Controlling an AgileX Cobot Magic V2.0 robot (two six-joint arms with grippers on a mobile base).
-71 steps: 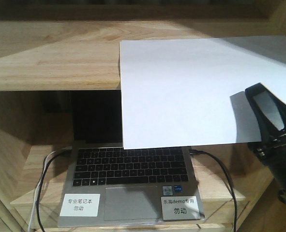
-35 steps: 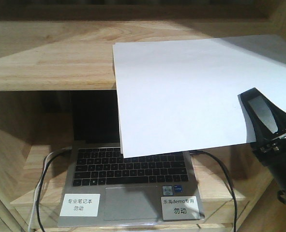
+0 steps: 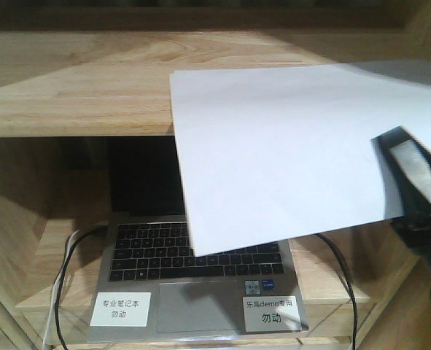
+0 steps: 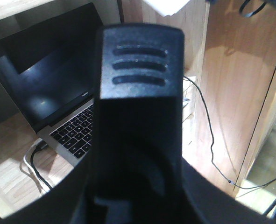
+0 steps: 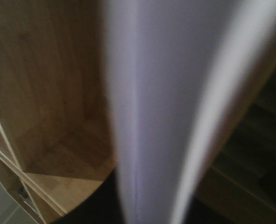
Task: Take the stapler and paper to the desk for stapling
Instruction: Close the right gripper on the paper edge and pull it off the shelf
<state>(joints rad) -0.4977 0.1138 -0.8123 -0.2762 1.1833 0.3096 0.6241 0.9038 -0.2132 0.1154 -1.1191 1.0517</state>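
The paper (image 3: 281,146) is a blank white sheet hanging in the air in front of the shelf unit, tilted so its lower left corner dips over the laptop keyboard. My right gripper (image 3: 402,157) is shut on its right edge, one black finger lying on top of the sheet. In the right wrist view the paper (image 5: 156,93) runs up from the jaws as a blurred white band. In the left wrist view a black body with three ridges, the stapler (image 4: 140,70), fills the middle, and my left gripper (image 4: 138,200) is shut on it. The desk is out of view.
An open laptop (image 3: 193,270) with two white labels sits on the lower shelf, under the paper. Black and white cables (image 3: 62,270) trail off both its sides. The upper shelf board (image 3: 76,95) runs behind the sheet. A brown side panel (image 4: 240,70) stands to the right.
The paper has swung and tilted, its lower left corner dropping further over the keyboard. My right gripper has shifted slightly right and up.
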